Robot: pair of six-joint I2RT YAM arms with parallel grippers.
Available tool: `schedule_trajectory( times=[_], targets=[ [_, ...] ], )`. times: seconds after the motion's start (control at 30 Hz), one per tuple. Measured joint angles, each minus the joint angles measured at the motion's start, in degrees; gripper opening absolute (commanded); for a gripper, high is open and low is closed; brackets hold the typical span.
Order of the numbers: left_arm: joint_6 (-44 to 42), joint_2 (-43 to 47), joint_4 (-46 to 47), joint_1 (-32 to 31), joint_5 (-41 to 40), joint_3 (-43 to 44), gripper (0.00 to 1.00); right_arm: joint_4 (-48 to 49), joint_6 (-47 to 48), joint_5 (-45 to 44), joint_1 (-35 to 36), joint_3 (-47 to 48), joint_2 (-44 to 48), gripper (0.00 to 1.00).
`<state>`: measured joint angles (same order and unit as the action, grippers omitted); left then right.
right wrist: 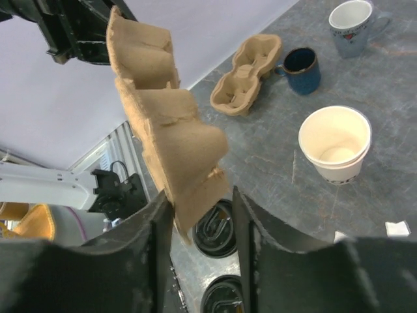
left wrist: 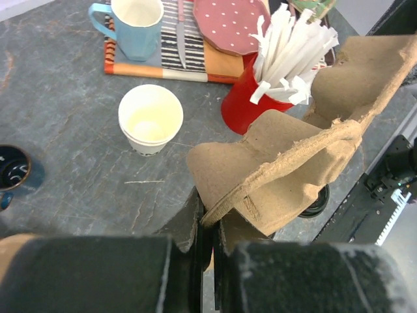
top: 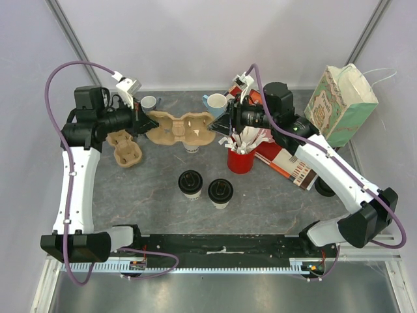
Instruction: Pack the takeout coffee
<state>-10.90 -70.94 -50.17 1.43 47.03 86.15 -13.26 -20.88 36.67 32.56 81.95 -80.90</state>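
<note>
A cardboard drink carrier (top: 179,127) hangs in the air between two robot arms, above the middle of a grey table (top: 156,195). The risk is that it sags, twists or drops, since only one arm grips it, and by a thin edge. If it falls, it could tip the open paper cup (top: 191,149) just beneath it, or the red cup of white sticks (top: 240,160) nearby.

The left gripper (left wrist: 210,225) is clamped tight on the carrier's rim, fingers nearly together. The right gripper (right wrist: 201,195) is partly open. The carrier's far edge sits between its fingers with a gap showing, so it appears loose rather than pinched.

The two takeout coffee cups (top: 191,183), black lids on, stand side by side on the table nearer the arm bases, apart from the carrier and not yet loaded.
</note>
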Motion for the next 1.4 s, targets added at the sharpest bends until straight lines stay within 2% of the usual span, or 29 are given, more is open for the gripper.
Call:
schedule_trajectory(
  times=[0.03,0.07,0.1,0.2,0.27,0.43,0.5,0.6,0.63,0.67,0.8,0.93,1.27,1.4],
  targets=[
    [0.39,0.33,0.04,0.00,-0.90,0.02,0.02,-0.20,0.09,-0.74,0.17,0.00,0.00,0.69],
    [0.94,0.72,0.11,0.11,-2.14,0.04,0.02,-0.70,1.22,-1.84,0.31,0.00,0.07,0.86],
    [1.33,0.98,0.13,0.20,-3.13,0.11,0.02,-1.64,2.34,-3.65,0.52,0.00,0.11,0.98],
    [3.06,1.29,0.11,2.23,-6.08,1.20,0.02,-4.22,5.01,-7.67,1.51,0.00,0.83,0.98],
    [4.61,1.27,0.52,6.21,-6.84,2.36,0.02,-6.99,8.20,-12.15,3.80,0.00,2.08,0.98],
    [8.04,1.25,2.93,17.66,-6.95,4.11,0.02,-12.81,20.83,-21.22,17.86,-0.96,7.23,0.98],
    [8.48,1.25,3.45,19.78,-6.95,4.13,0.02,-14.64,24.37,-22.93,21.57,-1.92,8.52,0.93],
    [8.55,1.49,4.11,21.20,-6.99,3.56,0.02,-19.89,28.96,-27.12,23.15,-2.29,8.07,0.69],
    [8.50,1.73,4.13,21.51,-7.08,3.13,0.02,-22.14,29.92,-28.76,23.02,-2.27,6.99,0.54],
    [8.48,2.05,4.20,21.75,-7.28,2.51,0.02,-24.04,30.73,-30.03,22.84,-2.25,5.73,0.48],
    [8.07,2.99,4.04,21.90,-7.67,1.01,0.02,-30.18,31.69,-33.35,22.56,-3.13,0.20,0.50],
    [7.80,3.17,4.02,21.97,-7.67,0.63,0.02,-32.15,31.93,-34.64,22.56,-6.49,-1.14,0.53],
    [6.49,3.28,3.98,21.97,-7.67,0.07,0.02,-31.85,32.46,-35.39,22.56,-7.04,-6.19,0.50],
    [6.19,3.28,3.98,21.97,-7.67,0.02,0.02,-31.78,32.74,-35.41,22.56,-7.04,-8.00,0.43]
  ],
)
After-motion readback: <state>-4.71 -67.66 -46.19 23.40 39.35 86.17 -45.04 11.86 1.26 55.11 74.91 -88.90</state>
